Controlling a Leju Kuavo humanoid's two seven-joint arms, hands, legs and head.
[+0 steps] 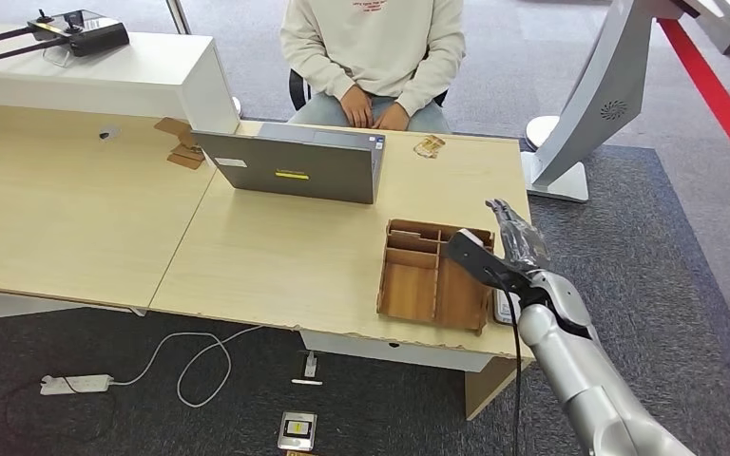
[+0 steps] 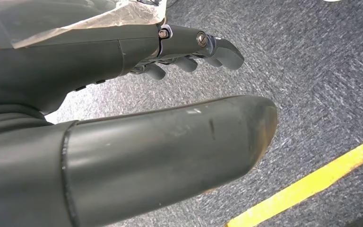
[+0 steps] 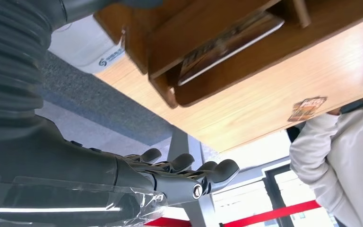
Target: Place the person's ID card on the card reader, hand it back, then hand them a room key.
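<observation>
Head view is showing the right hand (image 1: 504, 249) hovering at the desk's (image 1: 276, 256) right end, over the right edge of the wooden tray (image 1: 434, 276), fingers stretched out toward the far side and holding nothing. Right wrist view is showing the same hand (image 3: 170, 177) with its fingers (image 3: 217, 170) apart and lightly curled, empty, the tray (image 3: 208, 52) just beyond it with a key card (image 3: 229, 42) standing upright in one of its compartments. A white device (image 1: 506, 306) is peeking out on the desk beside the tray, mostly hidden by the arm; whether it is the reader I cannot tell. Farther across the desk, a ragged sticker (image 1: 429, 146) is lying near the far edge, well apart from the hand and just in front of the seated person (image 1: 373, 57), whose hands are resting in their lap. A grey laptop (image 1: 290, 163) is standing open to the left of the sticker, its back facing the robot. Left wrist view is showing the left hand (image 2: 123, 118) hanging over grey carpet (image 2: 312, 71) beside a yellow line (image 2: 312, 184), fingers (image 2: 208, 47) loosely bent and apart, gripping nothing.
</observation>
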